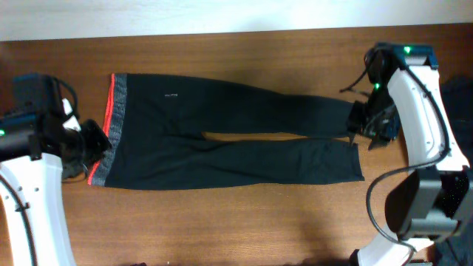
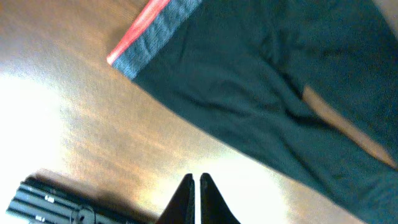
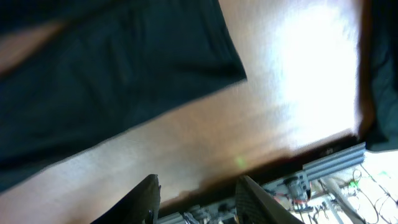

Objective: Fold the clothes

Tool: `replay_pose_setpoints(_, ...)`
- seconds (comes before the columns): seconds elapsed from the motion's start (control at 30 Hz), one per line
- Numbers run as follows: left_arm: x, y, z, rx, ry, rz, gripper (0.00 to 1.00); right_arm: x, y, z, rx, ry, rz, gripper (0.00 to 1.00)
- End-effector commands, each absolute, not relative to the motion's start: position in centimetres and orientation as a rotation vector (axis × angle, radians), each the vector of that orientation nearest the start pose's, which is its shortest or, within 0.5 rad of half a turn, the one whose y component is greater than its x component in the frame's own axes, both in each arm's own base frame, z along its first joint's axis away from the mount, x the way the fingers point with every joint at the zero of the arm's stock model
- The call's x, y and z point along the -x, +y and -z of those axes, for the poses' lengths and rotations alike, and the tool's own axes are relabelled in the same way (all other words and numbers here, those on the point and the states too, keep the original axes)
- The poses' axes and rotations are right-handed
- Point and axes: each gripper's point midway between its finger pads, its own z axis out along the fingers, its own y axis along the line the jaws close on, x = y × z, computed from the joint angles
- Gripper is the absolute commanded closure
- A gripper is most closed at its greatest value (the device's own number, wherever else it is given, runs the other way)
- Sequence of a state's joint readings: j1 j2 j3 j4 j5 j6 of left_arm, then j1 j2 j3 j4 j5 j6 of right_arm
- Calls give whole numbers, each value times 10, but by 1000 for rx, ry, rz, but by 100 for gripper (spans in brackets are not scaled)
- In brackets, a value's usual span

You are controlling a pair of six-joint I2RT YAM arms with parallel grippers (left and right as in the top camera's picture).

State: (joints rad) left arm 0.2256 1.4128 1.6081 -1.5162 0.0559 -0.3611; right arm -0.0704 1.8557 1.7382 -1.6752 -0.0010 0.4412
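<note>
The clothes, one pair of long black trousers [image 1: 222, 140], lie flat across the table, legs pointing right. Their grey waistband edged in red [image 1: 114, 125] is at the left, and its corner [image 2: 146, 34] shows in the left wrist view. My left gripper [image 1: 94, 144] sits just left of the waistband; in its wrist view the gripper [image 2: 196, 182] hangs over bare table with its fingers nearly touching and nothing between them. My right gripper [image 1: 363, 124] is at the leg ends. It stands open and empty [image 3: 199, 186] above bare wood, with the trouser hem [image 3: 186, 56] beyond it.
A dark rumpled heap [image 1: 458, 96] lies at the right edge of the table, also seen as a heap [image 3: 379, 81] in the right wrist view. The metal frame rail [image 3: 323, 165] marks the table's edge. A black rail [image 2: 56, 202] lies near the left gripper.
</note>
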Motion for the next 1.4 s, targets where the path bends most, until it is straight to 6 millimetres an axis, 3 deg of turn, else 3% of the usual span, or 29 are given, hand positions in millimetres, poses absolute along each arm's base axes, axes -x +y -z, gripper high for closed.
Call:
replay_pose_setpoints(0.0, -252, 45, -211, 869, 2857, 117, 87, -264, -17, -151, -903, 3279, 62, 52)
replay_pose_setpoints(0.03, -250, 45, -199, 877, 2878, 116, 86, -258, -16, -146, -904, 3284, 64, 45)
replay_pose_setpoints(0.07, -248, 44, -187, 883, 2895, 115, 80, -251, -16, -139, -906, 3286, 64, 26)
replay_pose_setpoints(0.1, -247, 44, -176, 889, 2909, 114, 64, -245, -15, -133, -920, 3285, 67, 14)
replay_pose_setpoints(0.13, -245, 43, -164, 893, 2922, 121, 53, -239, -15, -127, -946, 3283, 71, 14)
replay_pose_setpoints(0.3, -242, 37, -133, 903, 2950, 162, 48, -223, -8, -92, -1008, 3271, 23, 15)
replay_pose_setpoints(0.5, -244, 37, -128, 900, 2943, 163, 46, -232, 2, -52, -1166, 3158, -86, 35)
replay_pose_setpoints(0.67, -244, 37, -128, 903, 2943, 163, 45, -232, 2, -39, -1348, 3065, -75, 35)
replay_pose_setpoints(0.97, -245, 38, -128, 932, 2929, 164, 45, -257, -6, -32, -1498, 2870, -63, 35)
replay_pose_setpoints(1.37, -244, 38, -128, 939, 2931, 164, 45, -241, -17, -17, -1599, 2815, 64, 34)
